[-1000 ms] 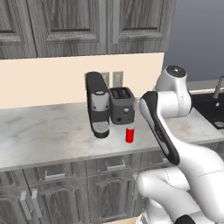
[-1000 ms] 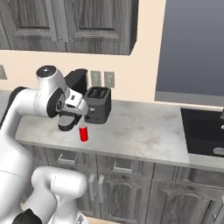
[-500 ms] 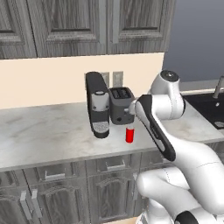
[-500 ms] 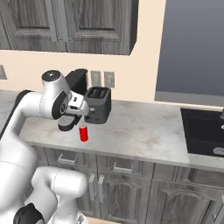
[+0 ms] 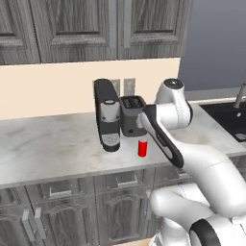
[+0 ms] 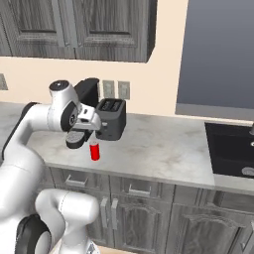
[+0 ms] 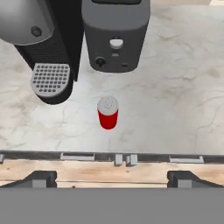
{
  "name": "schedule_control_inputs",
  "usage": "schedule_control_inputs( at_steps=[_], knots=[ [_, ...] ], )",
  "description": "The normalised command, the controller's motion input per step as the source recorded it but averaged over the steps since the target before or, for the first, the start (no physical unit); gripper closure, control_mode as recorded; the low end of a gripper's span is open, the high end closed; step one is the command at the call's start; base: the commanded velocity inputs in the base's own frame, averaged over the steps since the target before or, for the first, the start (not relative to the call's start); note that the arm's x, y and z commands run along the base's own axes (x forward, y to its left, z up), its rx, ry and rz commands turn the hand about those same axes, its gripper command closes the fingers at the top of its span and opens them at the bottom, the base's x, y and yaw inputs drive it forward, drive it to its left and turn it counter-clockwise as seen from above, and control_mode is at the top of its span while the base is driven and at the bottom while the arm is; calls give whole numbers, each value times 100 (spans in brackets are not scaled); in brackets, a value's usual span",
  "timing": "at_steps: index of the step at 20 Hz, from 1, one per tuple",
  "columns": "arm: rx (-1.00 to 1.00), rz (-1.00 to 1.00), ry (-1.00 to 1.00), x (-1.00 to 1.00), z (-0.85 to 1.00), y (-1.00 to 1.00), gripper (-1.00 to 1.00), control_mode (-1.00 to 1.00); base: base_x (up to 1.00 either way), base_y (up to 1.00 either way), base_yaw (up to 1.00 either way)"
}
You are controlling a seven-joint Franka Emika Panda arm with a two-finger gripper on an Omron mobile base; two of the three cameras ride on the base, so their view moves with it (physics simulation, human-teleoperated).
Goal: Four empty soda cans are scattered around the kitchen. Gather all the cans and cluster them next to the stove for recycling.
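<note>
One red soda can (image 5: 142,147) (image 6: 94,150) (image 7: 108,113) stands upright on the marble counter, just in front of the toaster and the coffee machine, near the counter's front edge. My gripper (image 5: 142,129) (image 6: 92,135) (image 7: 112,178) hangs a short way above the can, pointing down at it. It is open, with the dark fingertips (image 7: 39,178) spread wide and nothing between them. In the hand view the can lies centred between the fingers, well below them. The stove and the other cans are out of view.
A black coffee machine (image 5: 108,115) (image 6: 78,139) (image 7: 48,52) and a dark toaster (image 5: 130,114) (image 6: 111,119) (image 7: 116,35) stand close behind the can. A black sink (image 5: 230,117) (image 6: 230,149) lies to the right. The counter (image 5: 48,144) (image 6: 158,149) stretches bare on both sides.
The arm has swung its hand leftward in the left base view, bringing it over the red can. The can has stayed put.
</note>
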Motion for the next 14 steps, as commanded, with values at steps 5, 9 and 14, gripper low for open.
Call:
schedule_control_inputs(
  at_steps=[5, 9, 14],
  knots=[
    [0, 2, 8, 14, -16, 0, -100, -100, 0, 0, 0],
    [0, 4, 4, 11, -24, 0, -100, -100, 0, 0, 0],
    [0, 4, 5, 11, -21, 0, -100, -100, 0, 0, 0]
  ],
)
